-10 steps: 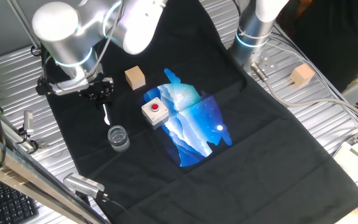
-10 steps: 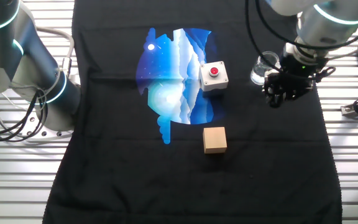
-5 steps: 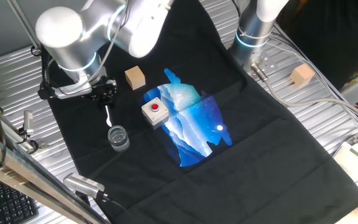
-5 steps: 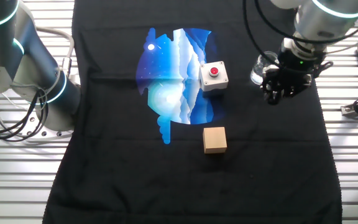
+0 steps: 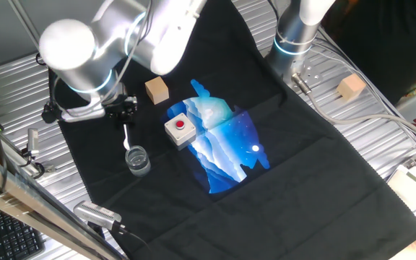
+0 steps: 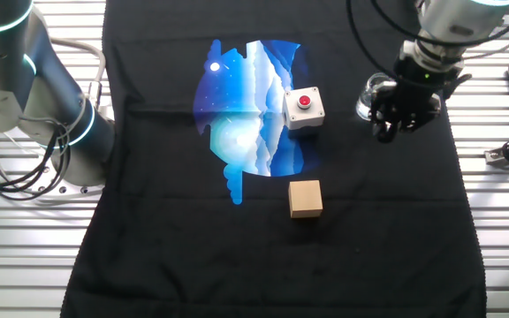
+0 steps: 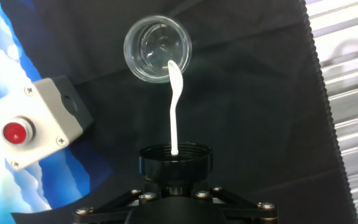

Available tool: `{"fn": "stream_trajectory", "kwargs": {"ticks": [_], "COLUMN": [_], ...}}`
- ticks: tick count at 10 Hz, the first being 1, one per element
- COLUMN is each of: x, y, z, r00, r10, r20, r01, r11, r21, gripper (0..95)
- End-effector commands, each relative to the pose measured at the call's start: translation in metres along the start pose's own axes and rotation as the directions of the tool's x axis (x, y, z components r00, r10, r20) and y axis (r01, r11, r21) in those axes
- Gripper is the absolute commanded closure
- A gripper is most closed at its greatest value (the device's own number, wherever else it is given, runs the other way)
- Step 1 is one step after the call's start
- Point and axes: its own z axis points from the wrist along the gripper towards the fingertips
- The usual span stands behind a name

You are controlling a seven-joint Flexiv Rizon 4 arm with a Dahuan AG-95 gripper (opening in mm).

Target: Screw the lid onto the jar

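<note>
Closed around the black lid (image 7: 176,160), the gripper (image 7: 176,177) hangs above the black cloth (image 6: 369,230) near the cloth's edge, just beside the open clear jar (image 7: 157,49).

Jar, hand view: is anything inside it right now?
The jar looks empty; its clear bottom shows the black cloth beneath. A thin white strip hanging from the lid in the gripper overlaps its rim; whether it reaches inside is unclear.

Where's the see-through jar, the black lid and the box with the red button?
jar (image 7: 157,48), hand view, on its clear bottom.
lid (image 7: 176,162), hand view, on its black threaded side.
box with the red button (image 6: 304,109), the other fixed view, on its white top face.
</note>
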Motion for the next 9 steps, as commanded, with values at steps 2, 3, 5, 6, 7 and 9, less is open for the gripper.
{"fn": "stream_trajectory", "kwargs": {"ticks": [2,3,5,6,7,9], "x": [-0.005,-0.006,-0.006,-0.006,-0.006,-0.008], "y": [0.005,0.008,0.013,0.015,0.017,0.02], "z": [-0.002,-0.001,0.003,0.004,0.005,0.004], "r00": [0.999,0.998,0.997,0.997,0.995,0.991], "r10": [0.019,0.031,0.048,0.057,0.068,0.09], "r20": [-0.04,-0.05,-0.057,-0.061,-0.074,-0.094], "r01": [-0.019,-0.031,-0.049,-0.058,-0.069,-0.092], "r11": [1.0,1.0,0.999,0.998,0.997,0.996], "r21": [-0.002,-0.004,-0.011,-0.012,-0.017,-0.019], "gripper": [95.0,95.0,95.0,95.0,95.0,95.0]}}
